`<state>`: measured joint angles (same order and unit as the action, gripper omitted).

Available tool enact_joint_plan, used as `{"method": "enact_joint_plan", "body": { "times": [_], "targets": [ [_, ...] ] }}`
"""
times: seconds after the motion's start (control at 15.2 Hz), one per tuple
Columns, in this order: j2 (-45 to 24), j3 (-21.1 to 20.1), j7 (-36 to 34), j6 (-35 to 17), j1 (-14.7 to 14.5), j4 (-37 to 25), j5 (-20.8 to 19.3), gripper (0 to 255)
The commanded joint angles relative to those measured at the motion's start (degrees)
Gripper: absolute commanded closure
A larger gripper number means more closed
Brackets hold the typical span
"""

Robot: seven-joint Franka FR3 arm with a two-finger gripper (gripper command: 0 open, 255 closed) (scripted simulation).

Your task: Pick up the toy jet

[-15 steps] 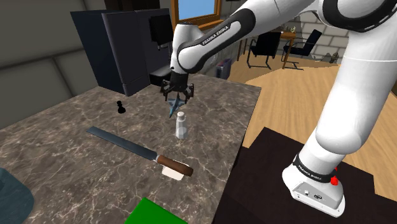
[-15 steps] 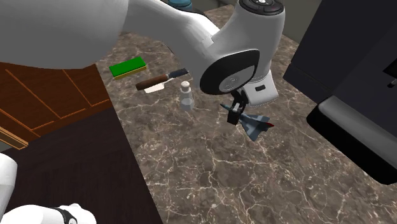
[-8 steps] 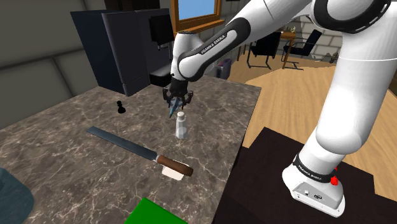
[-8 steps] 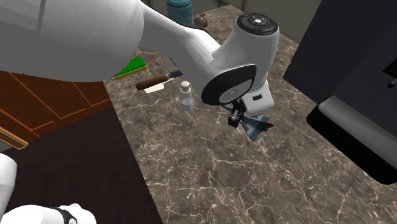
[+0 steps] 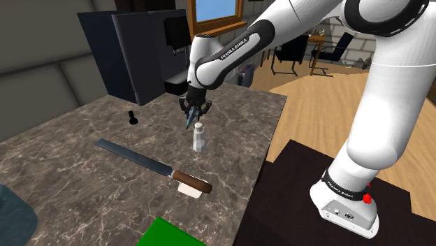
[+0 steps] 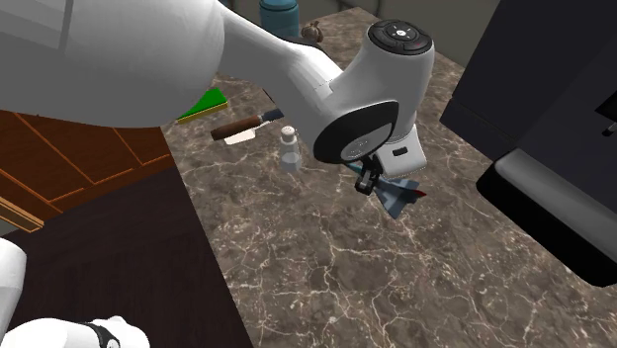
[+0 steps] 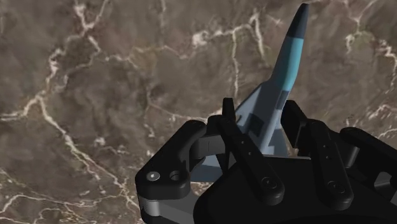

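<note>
Toy jet [image 7: 282, 79], grey-blue with a dark nose, sits between the two black fingers [image 7: 233, 124] of the claw [image 7: 261, 109]. The fingers stand narrow and press on its body from both sides, with the nose pointing away from the hand. The jet is low over the brown marbled worktop [image 5: 77, 164], near a small white bottle [image 5: 199, 138]. I cannot tell whether it touches the stone.

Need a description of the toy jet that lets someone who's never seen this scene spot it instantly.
On the brown marble counter, look toward the end nearest the dark cabinet, where the black gripper meets the surface. The toy jet lies there, clasped between its fingers, beside a small white bottle. It is the one blue-grey winged shape with a long pointed nose.
</note>
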<state>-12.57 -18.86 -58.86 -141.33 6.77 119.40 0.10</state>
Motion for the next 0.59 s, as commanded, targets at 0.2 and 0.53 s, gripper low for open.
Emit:
{"method": "enact_joint_plan", "body": {
  "times": [0.2,0.53],
  "targets": [
    [1.38,-0.19,0.23,2.08,0.17,-0.7,0.56,255],
    [3.47,-0.4,0.62,5.6,0.41,-2.22,1.4,255]
  ]
}}
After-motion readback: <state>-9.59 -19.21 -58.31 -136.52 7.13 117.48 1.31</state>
